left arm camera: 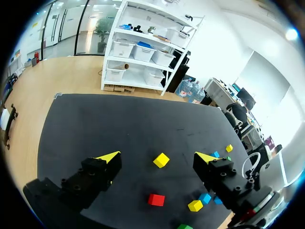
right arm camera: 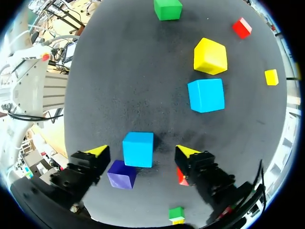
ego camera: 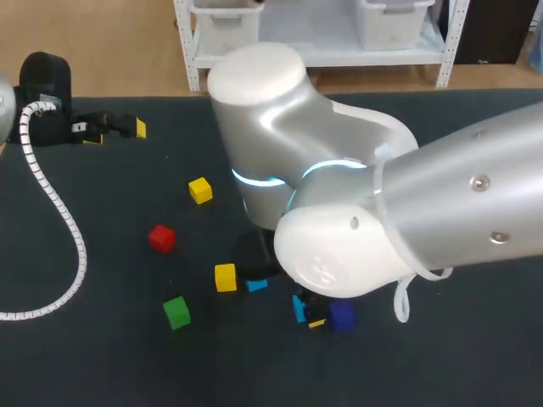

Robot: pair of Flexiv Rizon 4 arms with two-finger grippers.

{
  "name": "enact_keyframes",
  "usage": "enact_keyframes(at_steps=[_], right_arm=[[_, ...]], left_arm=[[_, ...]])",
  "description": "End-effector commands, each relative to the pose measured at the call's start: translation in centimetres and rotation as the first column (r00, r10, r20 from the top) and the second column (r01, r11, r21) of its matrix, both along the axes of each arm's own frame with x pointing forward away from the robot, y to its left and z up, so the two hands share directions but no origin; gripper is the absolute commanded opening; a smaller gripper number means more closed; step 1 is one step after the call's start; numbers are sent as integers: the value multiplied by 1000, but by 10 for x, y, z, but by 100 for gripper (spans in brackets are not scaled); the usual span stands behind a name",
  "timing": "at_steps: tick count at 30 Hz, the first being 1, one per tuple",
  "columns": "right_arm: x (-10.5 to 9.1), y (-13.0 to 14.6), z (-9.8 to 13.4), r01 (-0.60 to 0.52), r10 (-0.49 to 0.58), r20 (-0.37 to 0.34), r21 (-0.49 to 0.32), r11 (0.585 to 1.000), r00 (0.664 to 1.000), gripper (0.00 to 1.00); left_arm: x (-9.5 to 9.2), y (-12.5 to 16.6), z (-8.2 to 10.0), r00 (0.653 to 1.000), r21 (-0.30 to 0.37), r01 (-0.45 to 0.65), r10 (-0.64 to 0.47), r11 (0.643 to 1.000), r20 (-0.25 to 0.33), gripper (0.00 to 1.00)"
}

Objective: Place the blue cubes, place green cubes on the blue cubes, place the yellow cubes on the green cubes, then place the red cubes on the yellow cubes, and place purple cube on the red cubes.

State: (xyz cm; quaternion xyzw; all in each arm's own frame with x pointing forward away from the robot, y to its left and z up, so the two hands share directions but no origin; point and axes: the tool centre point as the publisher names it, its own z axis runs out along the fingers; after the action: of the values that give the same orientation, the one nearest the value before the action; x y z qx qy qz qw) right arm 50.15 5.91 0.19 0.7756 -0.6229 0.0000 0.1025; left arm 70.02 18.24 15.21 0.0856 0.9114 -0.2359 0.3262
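Right gripper (right arm camera: pixel 141 151) spread wide, low over worktop (ego camera: pixel 441 365), approx mid-way along, toward front edge. Blue cube (right arm camera: pixel 138 149) sits between its fingers (right arm camera: pixel 97 151) w/ gaps both sides, no contact. Cube faces approx square to fingers, so a straight close should catch it, imo. Purple cube (right arm camera: pixel 121 174) just beside that cube, near one finger, may get nudged. 2nd blue cube (right arm camera: pixel 206 95) ahead of gripper, yellow cube (right arm camera: pixel 209 56) beyond. Left gripper (left arm camera: pixel 157 155) also spread, holding nothing, by far-left corner. Right arm clearly nearer.
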Motion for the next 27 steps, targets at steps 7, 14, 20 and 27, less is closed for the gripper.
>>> enact_keyframes(at_steps=[7, 14, 20, 27], right_arm=[[6, 2, -5, 10, -10, -1, 1, 1000, 1000, 0], [11, 1, 2, 18, -18, 5, 12, 1000, 1000, 0], [34, 7, 32, 27, -27, -15, 53, 998, 1000, 0], [84, 12, 53, 81, -84, 34, 64, 995, 996, 0]], left_arm=[[0, 2, -1, 1000, -9, 6, -6, 1000, 6, 100], [0, 2, -1, 1000, -9, 6, -6, 1000, 6, 100], [0, 2, -1, 1000, -9, 6, -6, 1000, 6, 100], [0, 2, -1, 1000, -9, 6, -6, 1000, 6, 100]])
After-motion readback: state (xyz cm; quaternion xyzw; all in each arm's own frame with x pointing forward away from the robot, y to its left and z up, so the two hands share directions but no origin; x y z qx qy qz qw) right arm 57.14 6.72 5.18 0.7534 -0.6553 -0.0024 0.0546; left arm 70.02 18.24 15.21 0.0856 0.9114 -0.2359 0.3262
